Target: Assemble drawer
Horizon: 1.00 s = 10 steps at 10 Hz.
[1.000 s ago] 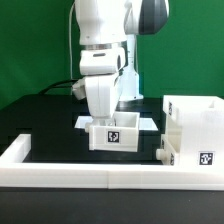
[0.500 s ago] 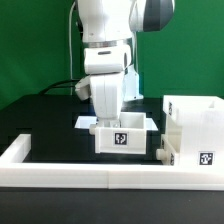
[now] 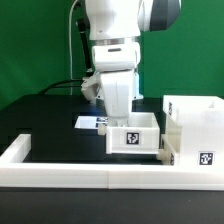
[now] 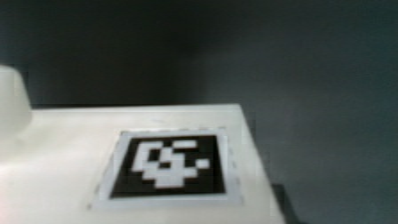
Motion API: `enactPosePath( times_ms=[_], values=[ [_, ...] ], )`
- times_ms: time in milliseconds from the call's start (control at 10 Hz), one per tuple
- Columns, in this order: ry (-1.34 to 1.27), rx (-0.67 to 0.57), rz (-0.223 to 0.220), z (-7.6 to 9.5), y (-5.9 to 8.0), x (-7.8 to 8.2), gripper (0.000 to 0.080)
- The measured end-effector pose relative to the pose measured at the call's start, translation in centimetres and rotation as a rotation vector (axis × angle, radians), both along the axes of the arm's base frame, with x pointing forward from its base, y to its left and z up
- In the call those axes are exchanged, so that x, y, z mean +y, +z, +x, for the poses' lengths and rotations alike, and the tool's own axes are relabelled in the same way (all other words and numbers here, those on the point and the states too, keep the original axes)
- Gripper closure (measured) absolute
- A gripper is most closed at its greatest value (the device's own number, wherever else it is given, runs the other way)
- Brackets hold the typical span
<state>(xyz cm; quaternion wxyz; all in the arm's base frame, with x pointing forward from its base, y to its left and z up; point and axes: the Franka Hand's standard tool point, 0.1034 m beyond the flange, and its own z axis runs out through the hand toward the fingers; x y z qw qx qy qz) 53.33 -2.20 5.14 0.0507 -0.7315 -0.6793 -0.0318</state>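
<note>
A small white open-top tray (image 3: 133,136) with a black-and-white tag on its front hangs under my gripper (image 3: 121,119). The gripper reaches down into the tray and is shut on its back wall; the fingertips are hidden by the tray. The tall white box shell (image 3: 195,128) stands just to the exterior view's right of the tray, with a small gap between them. The wrist view shows only a blurred white surface with a tag (image 4: 173,165) against the dark table, and no fingers. I can make out part of the second tray, low in the box shell.
A low white rail (image 3: 70,172) edges the table's front and the exterior view's left. The marker board (image 3: 90,122) lies flat behind the tray. The table top (image 3: 50,115) is black. A cable hangs behind the arm.
My gripper has carried the tray toward the exterior view's right, closer to the box shell. The marker board now shows behind it.
</note>
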Motion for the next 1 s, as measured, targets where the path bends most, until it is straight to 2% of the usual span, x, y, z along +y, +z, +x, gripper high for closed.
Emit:
enactPosePath(
  times_ms=[100,800,1000],
  values=[
    [0.007,-0.004,0.000,0.20,0.09,0.39,0.0758],
    [0.006,-0.026,-0.001,0.43,0.10,0.52,0.0758],
    [0.022,-0.055,-0.003,0.87,0.12,1.09,0.0758]
  ],
)
